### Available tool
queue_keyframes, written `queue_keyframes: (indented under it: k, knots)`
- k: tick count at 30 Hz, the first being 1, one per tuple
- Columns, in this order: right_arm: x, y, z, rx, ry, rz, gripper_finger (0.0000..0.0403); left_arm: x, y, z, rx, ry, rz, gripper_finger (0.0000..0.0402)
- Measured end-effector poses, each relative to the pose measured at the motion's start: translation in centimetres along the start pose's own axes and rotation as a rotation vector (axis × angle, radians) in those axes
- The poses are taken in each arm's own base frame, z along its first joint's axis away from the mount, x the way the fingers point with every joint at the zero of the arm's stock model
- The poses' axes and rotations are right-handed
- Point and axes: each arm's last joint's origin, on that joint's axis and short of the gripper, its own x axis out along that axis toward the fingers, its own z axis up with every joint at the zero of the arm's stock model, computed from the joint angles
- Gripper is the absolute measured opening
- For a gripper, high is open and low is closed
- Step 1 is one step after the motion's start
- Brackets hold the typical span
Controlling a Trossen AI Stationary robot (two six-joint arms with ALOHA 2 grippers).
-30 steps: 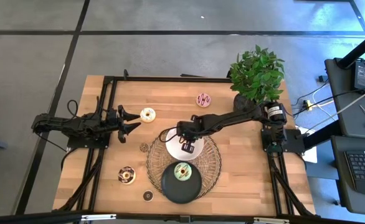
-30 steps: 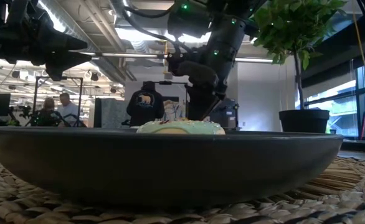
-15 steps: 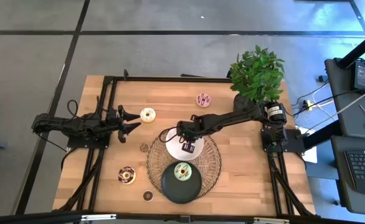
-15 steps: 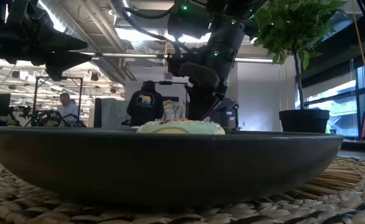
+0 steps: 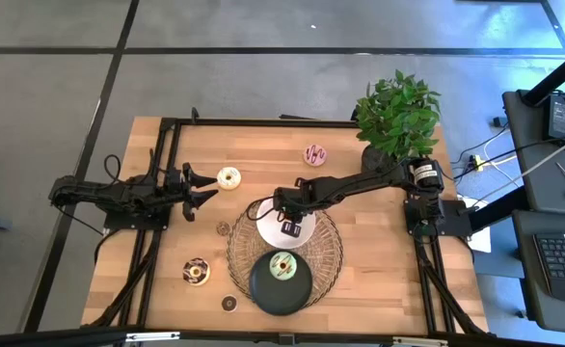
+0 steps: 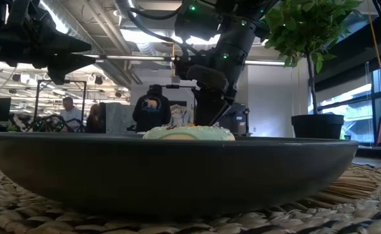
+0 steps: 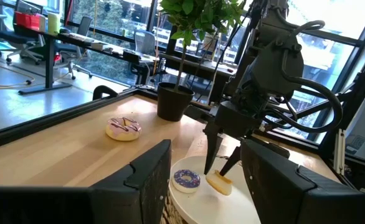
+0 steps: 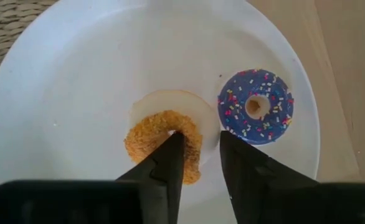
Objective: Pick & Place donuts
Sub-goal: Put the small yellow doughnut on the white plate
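right gripper (image 8: 198, 155) opened since the earlier frame, fingers spread over the orange donut (image 8: 162, 140) on the white plate (image 8: 64, 93), purple donut (image 8: 255, 106) beside it. left gripper (image 5: 203, 188) open, unmoved, by the cream donut (image 5: 228, 177).

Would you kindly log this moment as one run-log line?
right gripper: open, straddling orange donut on white plate | purple donut: beside | left gripper: open, waiting

Two donuts (image 8: 164, 140) side by side on a plate (image 8: 76, 93) mid-worktop (image 5: 360, 260), right hand (image 8: 198, 155) over them. Nearer: a bowl (image 5: 281, 286) holding a donut (image 5: 282, 266). Left: left hand (image 5: 202, 188), just beside another donut (image 5: 228, 177). Far right: plant (image 5: 398, 116).
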Motion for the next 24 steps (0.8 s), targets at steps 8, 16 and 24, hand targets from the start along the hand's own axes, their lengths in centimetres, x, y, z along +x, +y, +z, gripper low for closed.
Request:
queue_keyframes:
  k: [8, 16, 24]
  knots:
    - [0.00, 0.00, 0.00, 0.000, 0.000, 0.000, 0.0115, 0.00, 0.00, 0.00, 0.000, 0.000, 0.000, 0.0187]
    - [0.00, 0.01, 0.00, -0.026, 0.000, 0.000, 0.0115, 0.00, 0.00, 0.00, 0.000, 0.000, 0.000, 0.0187]
    - [0.03, 0.00, -0.01, -0.028, 0.001, 0.000, 0.0115, 0.00, 0.00, 0.00, 0.000, 0.000, 0.000, 0.0189]
